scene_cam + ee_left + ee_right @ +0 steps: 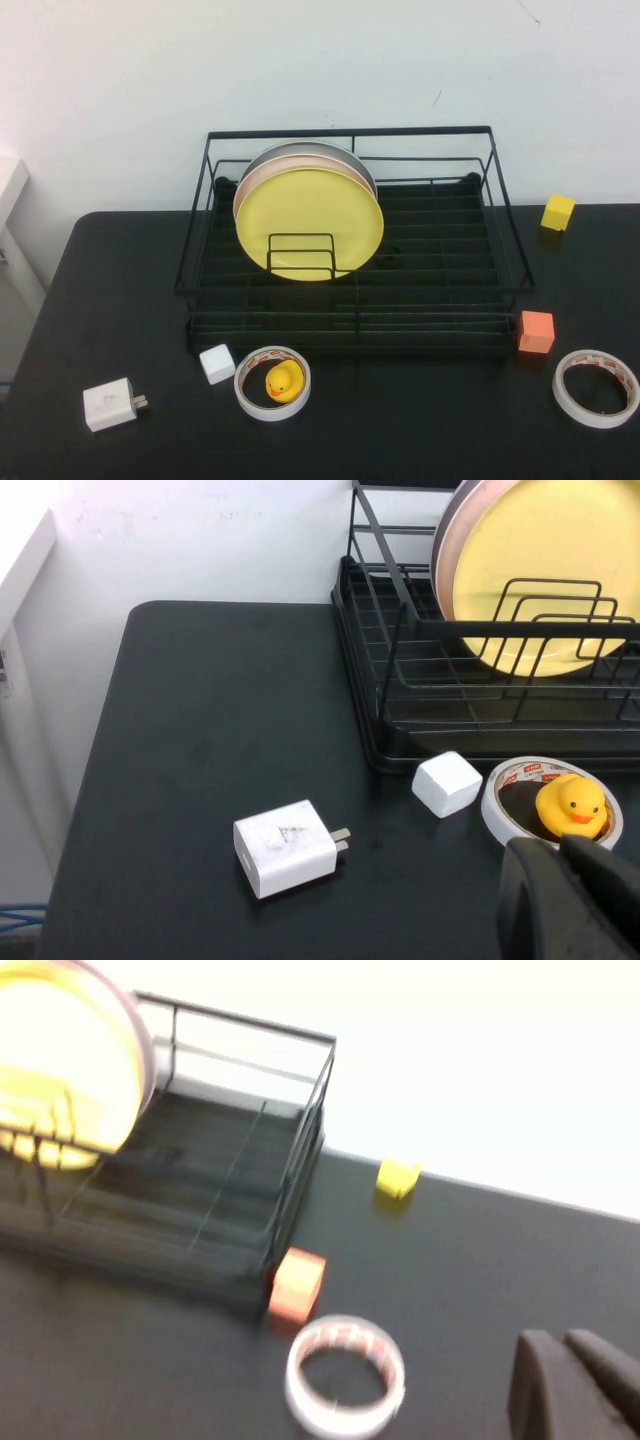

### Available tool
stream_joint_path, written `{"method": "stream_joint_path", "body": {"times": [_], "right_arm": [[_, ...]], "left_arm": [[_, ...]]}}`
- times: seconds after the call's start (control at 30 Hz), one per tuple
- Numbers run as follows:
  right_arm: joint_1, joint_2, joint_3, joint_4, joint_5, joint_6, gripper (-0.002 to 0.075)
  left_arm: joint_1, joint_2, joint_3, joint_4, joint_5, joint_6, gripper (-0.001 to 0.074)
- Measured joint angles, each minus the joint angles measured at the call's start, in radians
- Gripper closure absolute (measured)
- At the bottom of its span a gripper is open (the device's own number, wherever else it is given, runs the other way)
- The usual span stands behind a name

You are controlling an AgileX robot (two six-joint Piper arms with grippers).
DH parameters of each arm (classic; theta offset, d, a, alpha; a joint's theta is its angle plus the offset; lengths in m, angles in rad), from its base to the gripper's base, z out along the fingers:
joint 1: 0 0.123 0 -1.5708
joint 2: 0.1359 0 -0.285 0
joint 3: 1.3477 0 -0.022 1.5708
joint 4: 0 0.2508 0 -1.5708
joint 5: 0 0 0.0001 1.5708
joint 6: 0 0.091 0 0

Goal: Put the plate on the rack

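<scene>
The bright-yellow plate stands upright in the black wire rack, leaning behind the small divider loop, in front of a pale pink plate and a grey plate. The left wrist view shows the yellow plate in the rack as well. My left gripper is shut and empty, high over the table's front left near the duck. My right gripper is shut and empty, over the table's right side beyond a tape roll. Neither arm shows in the high view.
A tape roll with a yellow rubber duck inside lies in front of the rack, beside a white cube and a white charger. An orange cube, another tape roll and a yellow cube sit on the right.
</scene>
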Motion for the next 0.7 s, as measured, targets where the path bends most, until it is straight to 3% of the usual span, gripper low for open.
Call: {"method": "stream_joint_path", "body": {"times": [0.33, 0.7], "right_arm": [[0.000, 0.000, 0.356, -0.012, -0.556, 0.002, 0.0726], [0.000, 0.000, 0.406, -0.096, -0.413, 0.021, 0.0726]], "left_arm": [[0.000, 0.000, 0.000, 0.000, 0.000, 0.000, 0.0729], [0.000, 0.000, 0.000, 0.000, 0.000, 0.000, 0.0729]]}}
